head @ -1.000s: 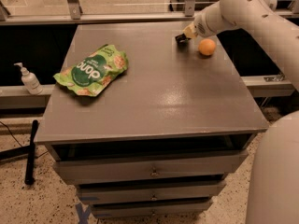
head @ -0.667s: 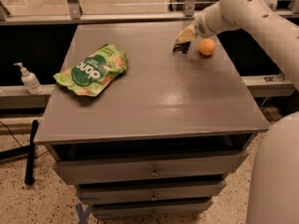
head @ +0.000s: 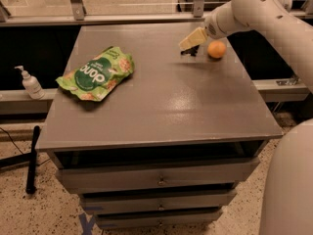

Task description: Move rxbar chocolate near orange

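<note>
The orange (head: 216,49) sits near the far right corner of the grey tabletop (head: 161,97). Just left of it lies a small dark shape, the rxbar chocolate (head: 190,52), mostly covered from above. My gripper (head: 191,40) hangs directly over the bar at the end of the white arm (head: 254,9), which reaches in from the upper right. The gripper's cream tip points down and left, a short gap from the orange. It is not holding the bar.
A large green chip bag (head: 96,73) lies on the left half of the table. A white pump bottle (head: 31,83) stands on a ledge beyond the table's left edge. Drawers (head: 159,180) face front below. My white base (head: 293,185) fills the lower right.
The gripper has shifted slightly left over the dark bar. The orange and green bag have stayed where they were.
</note>
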You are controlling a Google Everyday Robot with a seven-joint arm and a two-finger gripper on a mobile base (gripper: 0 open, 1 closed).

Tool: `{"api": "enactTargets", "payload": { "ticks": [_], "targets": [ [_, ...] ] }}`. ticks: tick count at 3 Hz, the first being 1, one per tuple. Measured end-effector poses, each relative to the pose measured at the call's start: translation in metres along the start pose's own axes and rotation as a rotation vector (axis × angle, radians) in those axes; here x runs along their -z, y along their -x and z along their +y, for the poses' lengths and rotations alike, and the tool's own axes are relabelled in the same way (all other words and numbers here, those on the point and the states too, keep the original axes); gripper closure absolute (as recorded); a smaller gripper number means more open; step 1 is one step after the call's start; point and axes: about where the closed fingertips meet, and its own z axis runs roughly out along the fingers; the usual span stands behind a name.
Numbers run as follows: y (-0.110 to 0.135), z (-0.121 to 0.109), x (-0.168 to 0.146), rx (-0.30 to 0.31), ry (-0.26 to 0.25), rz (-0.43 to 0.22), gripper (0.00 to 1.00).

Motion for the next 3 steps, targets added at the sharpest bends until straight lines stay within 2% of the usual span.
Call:
{"api": "enactTargets", "payload": {
  "ticks": [1,2,3],
  "targets": [
    [0.001,-0.002,0.002,-0.002,-0.002,-0.009,0.0],
    [0.002,-0.021,0.015,-0.05,-0.011,-0.068,0.0],
    [0.004,-0.055,0.053,-0.109,-0.028,-0.182,0.0]
  ]
}}
